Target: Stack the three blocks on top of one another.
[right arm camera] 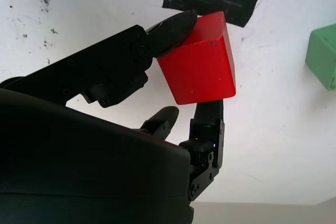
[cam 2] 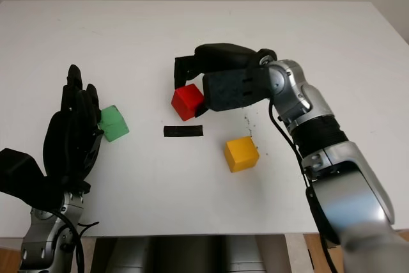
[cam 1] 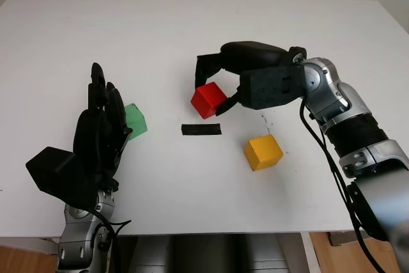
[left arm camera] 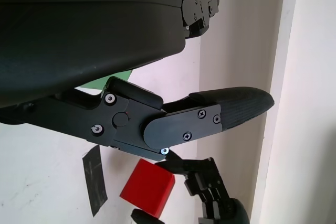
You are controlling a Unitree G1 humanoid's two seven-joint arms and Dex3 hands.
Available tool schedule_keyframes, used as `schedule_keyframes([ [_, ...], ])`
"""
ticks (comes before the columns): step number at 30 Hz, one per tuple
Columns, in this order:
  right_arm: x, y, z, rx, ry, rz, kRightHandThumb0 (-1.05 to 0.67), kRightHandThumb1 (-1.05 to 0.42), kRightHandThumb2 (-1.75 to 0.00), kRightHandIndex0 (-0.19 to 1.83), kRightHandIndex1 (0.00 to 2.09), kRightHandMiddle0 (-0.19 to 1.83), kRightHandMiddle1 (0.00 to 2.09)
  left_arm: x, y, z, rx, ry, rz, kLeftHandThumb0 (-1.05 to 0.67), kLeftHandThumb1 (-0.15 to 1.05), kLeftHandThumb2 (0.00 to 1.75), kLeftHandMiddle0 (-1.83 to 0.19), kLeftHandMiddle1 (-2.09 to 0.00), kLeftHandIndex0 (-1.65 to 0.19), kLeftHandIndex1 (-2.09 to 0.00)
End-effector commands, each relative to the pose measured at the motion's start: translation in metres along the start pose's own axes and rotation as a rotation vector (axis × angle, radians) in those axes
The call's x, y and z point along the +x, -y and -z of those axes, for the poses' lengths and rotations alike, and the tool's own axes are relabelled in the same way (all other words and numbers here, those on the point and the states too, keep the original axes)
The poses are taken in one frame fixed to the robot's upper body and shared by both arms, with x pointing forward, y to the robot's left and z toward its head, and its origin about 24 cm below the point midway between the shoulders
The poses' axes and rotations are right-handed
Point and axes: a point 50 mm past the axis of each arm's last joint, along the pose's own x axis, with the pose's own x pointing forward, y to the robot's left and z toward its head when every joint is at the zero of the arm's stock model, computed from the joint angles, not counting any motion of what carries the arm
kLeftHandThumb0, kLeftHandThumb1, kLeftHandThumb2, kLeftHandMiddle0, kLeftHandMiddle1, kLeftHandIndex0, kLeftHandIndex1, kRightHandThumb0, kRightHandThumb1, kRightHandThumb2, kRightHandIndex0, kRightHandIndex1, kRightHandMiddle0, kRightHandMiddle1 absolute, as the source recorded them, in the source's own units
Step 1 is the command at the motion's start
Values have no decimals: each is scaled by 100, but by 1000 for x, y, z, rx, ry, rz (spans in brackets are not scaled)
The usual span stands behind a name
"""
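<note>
The right hand (cam 1: 220, 91) pinched the red block (cam 1: 208, 100) between its fingers (right arm camera: 176, 27), near the middle of the white table (cam 1: 192, 30) and just beyond a strip of black tape (cam 1: 201, 130). The yellow block (cam 1: 263, 152) sat on the table to the right of the tape, apart from the others. The left hand (cam 1: 102, 126) was open at the table's left side, holding nothing, with the green block (cam 1: 135, 121) just beside its fingertips.

No text, label, brand, number or sign can be read anywhere: the red block (cam 1: 208, 100), green block (cam 1: 135, 121), yellow block (cam 1: 263, 152) and black tape strip (cam 1: 201, 130) are all plain.
</note>
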Motion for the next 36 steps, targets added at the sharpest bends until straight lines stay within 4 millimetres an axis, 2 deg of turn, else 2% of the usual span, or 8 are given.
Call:
schedule_keyframes([
  [1, 2, 6, -6, -17, 10, 4, -41, -93, -6, 43, 39, 41, 152, -3, 3, 0, -1, 2, 6, -76, 105, 63, 19, 0, 19, 0],
  [17, -8, -15, -8, -3, -83, -5, -43, -95, -6, 40, 41, 39, 161, -4, 6, 2, -7, 2, 4, -75, 105, 66, 19, 0, 19, 0],
  [36, 1, -30, -2, 7, -95, -56, -47, -95, -6, 40, 41, 42, 154, -5, 7, 2, -8, 0, 0, -76, 105, 65, 19, 0, 19, 0],
])
